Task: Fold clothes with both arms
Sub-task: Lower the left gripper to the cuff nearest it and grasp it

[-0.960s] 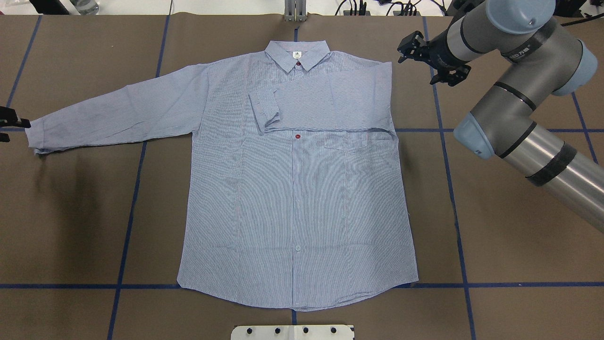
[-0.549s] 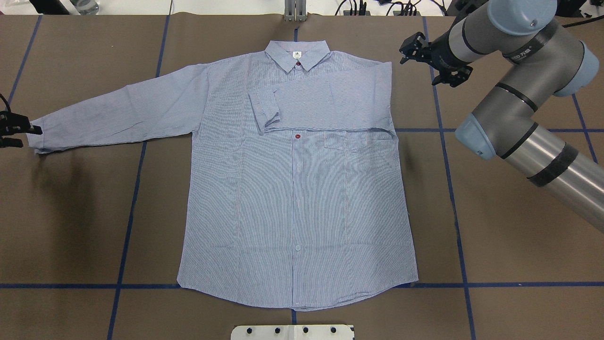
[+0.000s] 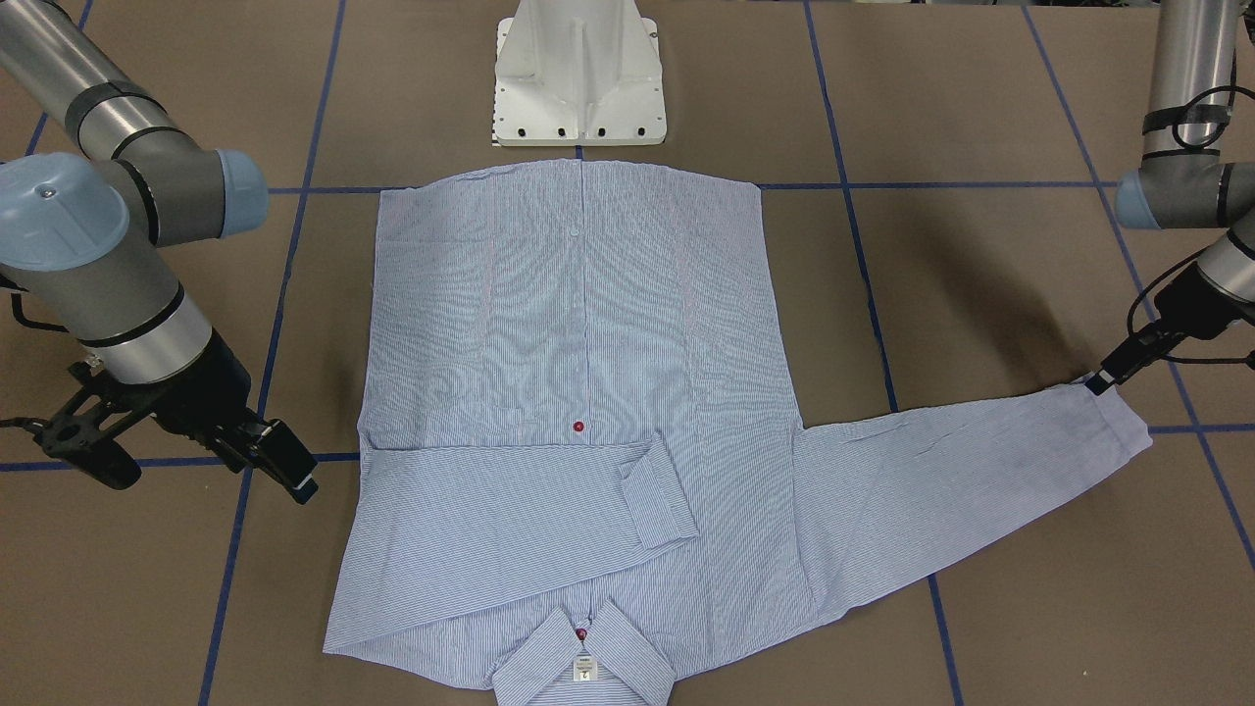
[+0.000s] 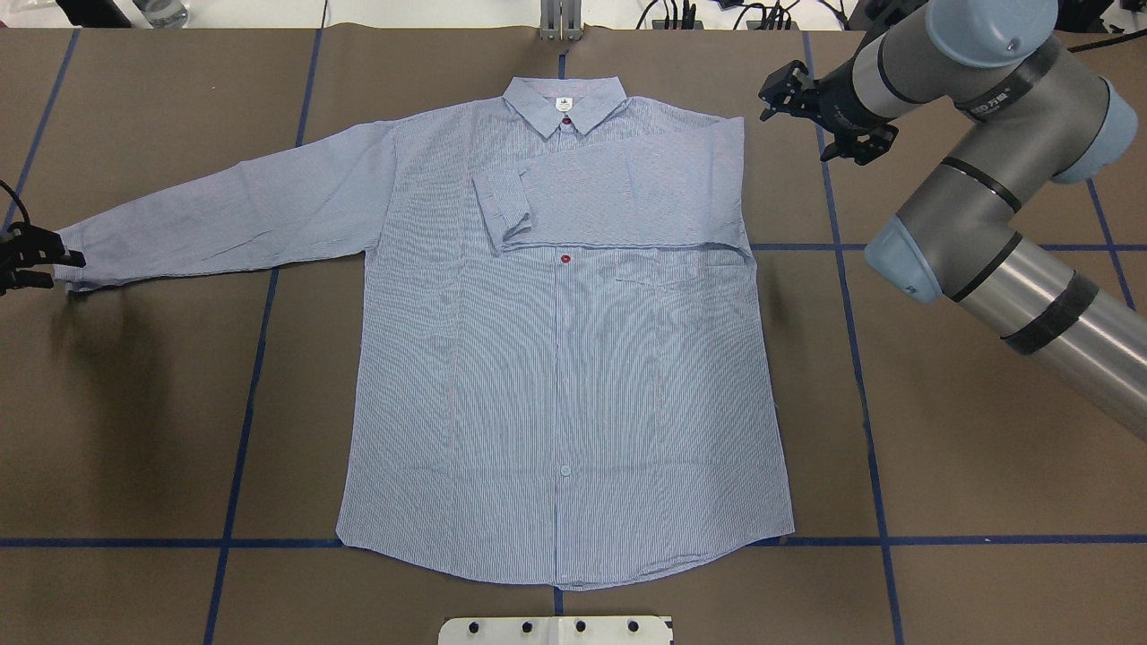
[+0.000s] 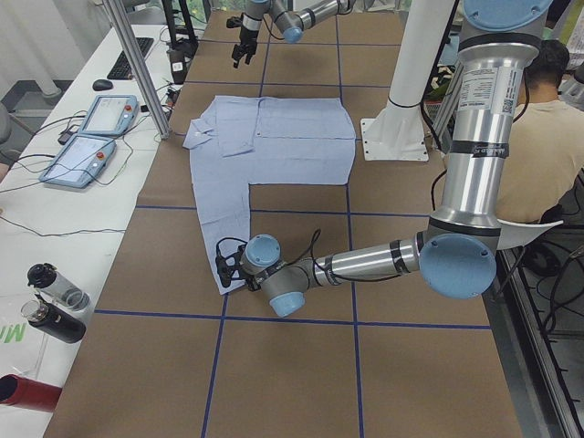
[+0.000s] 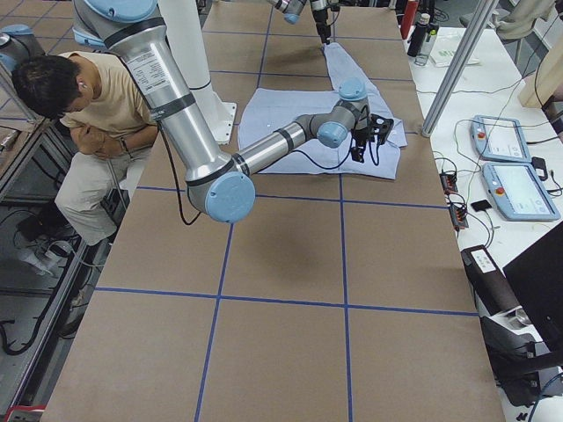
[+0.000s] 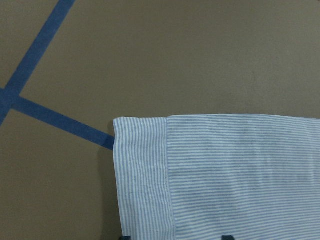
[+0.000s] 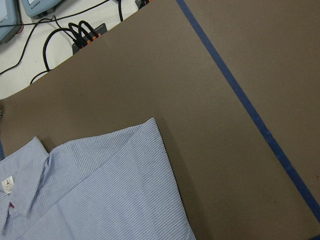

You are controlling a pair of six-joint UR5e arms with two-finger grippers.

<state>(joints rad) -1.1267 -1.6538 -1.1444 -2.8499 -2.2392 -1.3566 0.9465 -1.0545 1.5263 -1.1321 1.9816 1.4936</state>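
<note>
The pinstriped shirt [image 4: 564, 385] lies flat, front up, collar at the far side. Its sleeve on my right side is folded across the chest [image 4: 618, 193]. The other sleeve [image 4: 233, 215] stretches straight out to the left. My left gripper [image 4: 61, 271] is open at table level, its fingers either side of that sleeve's cuff [image 7: 145, 175]; it also shows in the front view [image 3: 1106, 380]. My right gripper [image 4: 797, 125] is open and empty, held above the table just right of the folded shoulder [image 8: 145, 135]; it also shows in the front view [image 3: 206, 479].
The white pedestal base [image 3: 578, 78] stands at the near hem. Blue tape lines [image 4: 860, 376] cross the brown table. Teach pendants [image 5: 91, 128], cables and bottles [image 5: 55, 301] lie on the white bench beyond the collar. A seated person [image 6: 88, 97] is behind the robot.
My left gripper has come down onto the cuff. My right gripper has stayed still. The shirt has not moved.
</note>
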